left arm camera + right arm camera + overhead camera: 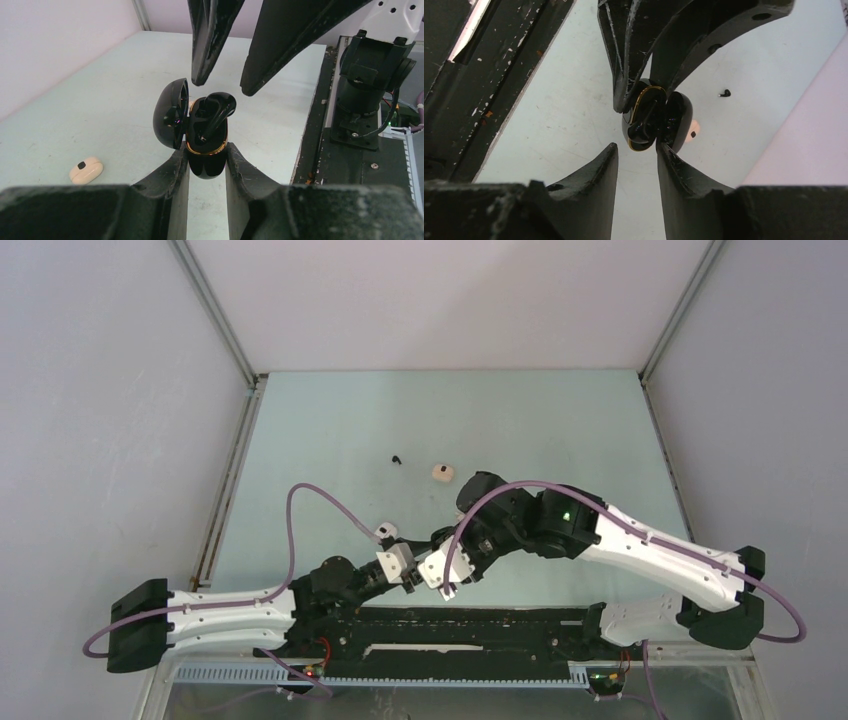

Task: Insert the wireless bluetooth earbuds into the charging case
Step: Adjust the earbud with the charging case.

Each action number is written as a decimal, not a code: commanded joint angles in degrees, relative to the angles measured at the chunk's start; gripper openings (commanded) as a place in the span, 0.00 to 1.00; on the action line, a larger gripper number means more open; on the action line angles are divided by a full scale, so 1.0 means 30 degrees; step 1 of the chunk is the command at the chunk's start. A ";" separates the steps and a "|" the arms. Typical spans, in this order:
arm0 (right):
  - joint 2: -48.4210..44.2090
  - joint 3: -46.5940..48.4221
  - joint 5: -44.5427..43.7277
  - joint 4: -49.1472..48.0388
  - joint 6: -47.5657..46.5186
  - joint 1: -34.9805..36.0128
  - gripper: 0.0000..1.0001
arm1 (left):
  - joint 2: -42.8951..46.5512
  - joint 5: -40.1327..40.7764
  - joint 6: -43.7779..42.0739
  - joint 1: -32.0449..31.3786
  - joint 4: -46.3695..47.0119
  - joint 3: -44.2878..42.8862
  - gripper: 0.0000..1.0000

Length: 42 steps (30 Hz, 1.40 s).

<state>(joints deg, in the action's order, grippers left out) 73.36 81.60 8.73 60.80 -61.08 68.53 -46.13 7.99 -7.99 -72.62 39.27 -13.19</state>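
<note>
the left tool (207, 150) is clamped on the lower body of a glossy black charging case (206, 162) and holds it upright above the pale green counter (330, 430), near the arm bases. the case has a thin gold rim around its mouth. its lid (170, 112) is swung open to the left in the left wrist view. no brand or lettering can be read on the case or the lid.

in the case sits one black earbud (216, 114). its stem reaches down into a well and its rounded head leans up and to the right, above the gold rim, so it is not fully seated.

the right tool (224, 86) hangs just above that earbud with its two fingers parted and nothing between them. whether a fingertip touches the bud i cannot tell.

farther out on the counter lie two loose pieces, well apart from the case. one is a second black earbud (398, 457). to its right is a beige-pink charging case with a small dark square mark, too small to read.
</note>
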 commanded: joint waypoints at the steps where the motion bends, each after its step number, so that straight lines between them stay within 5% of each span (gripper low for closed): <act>1: 0.0202 -0.0174 0.0443 0.0009 -0.0124 0.0154 0.38 | 0.0056 -0.0432 -0.0004 -0.0114 0.0593 -0.0833 0.05; 27: 0.0837 -0.0152 0.0974 -0.0717 0.0919 0.0227 0.22 | -0.0249 -0.0696 -0.0041 -0.0110 0.0505 -0.0885 0.05; 42: 0.1088 -0.0160 0.1348 -0.1033 0.1883 -0.0048 0.25 | -0.0590 -0.0767 -0.0094 -0.0110 0.0286 -0.1082 0.05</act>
<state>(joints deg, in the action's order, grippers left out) 76.09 80.90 11.27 59.24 -57.06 68.73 -47.68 5.89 -7.99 -72.62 38.83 -13.76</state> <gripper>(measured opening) 0.266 0.292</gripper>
